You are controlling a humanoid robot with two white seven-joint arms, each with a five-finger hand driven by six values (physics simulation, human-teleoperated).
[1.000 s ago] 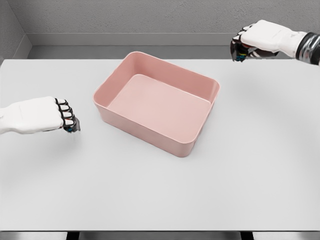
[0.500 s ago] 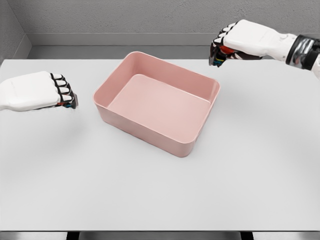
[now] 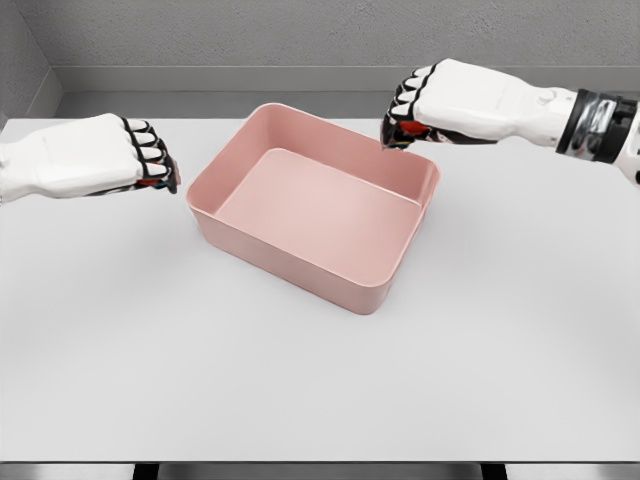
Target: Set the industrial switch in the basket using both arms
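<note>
A pink rectangular basket (image 3: 296,262) sits turned at an angle on the white table (image 3: 300,390); only its bare floor shows inside. No industrial switch is visible anywhere in the head view. My left hand (image 3: 152,167) hovers just left of the basket's left corner, fingers curled with nothing in them. Over the basket's far right rim hangs my right hand (image 3: 402,118), also curled and holding nothing I can see.
A grey wall runs behind the table's far edge. The table's front edge lies near the bottom of the picture.
Both hands have closed in on the basket: the left rose and moved right toward the left corner, the right moved left to the far right rim. The basket has not moved.
</note>
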